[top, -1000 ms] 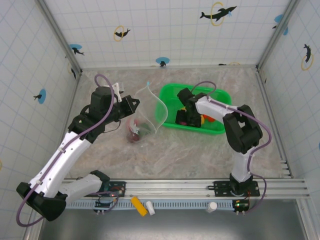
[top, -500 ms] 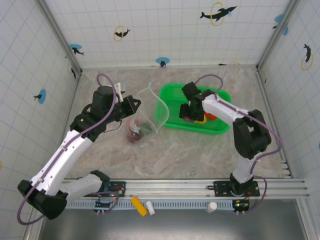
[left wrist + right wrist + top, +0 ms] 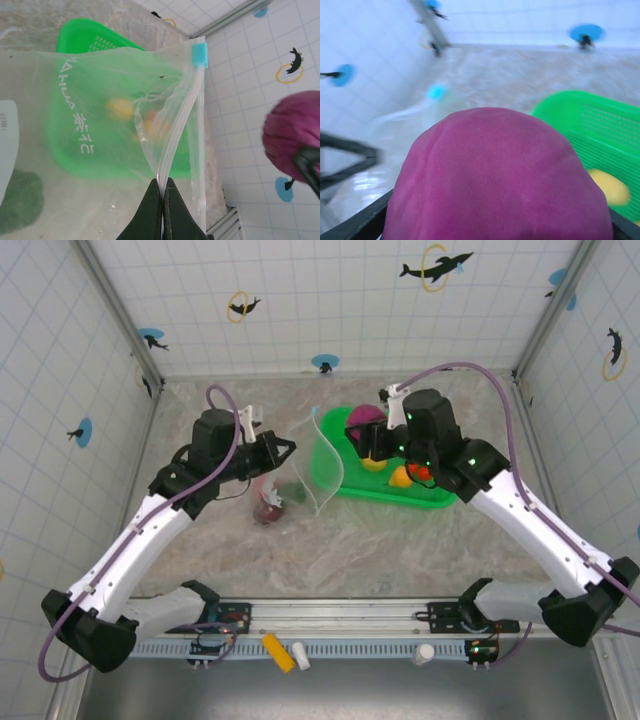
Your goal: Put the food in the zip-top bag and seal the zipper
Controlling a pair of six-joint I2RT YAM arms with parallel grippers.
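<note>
Evidently the left gripper was pinched tight on the zipper of the zip-top bag, holding its mouth up and open beside the green basket; the right gripper, spread wide around 1 maroon food piece, held it over the basket, presumably bound for that mouth.

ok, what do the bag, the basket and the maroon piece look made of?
Zip-top bag: thin clear plastic film, glossy and creased, green showing through it. Green basket: rigid moulded plastic, mesh-patterned wall. Maroon food: matte, smooth; maybe rubber or foam.

Left gripper pinched closed, right gripper clamped wide, facing each other
</note>
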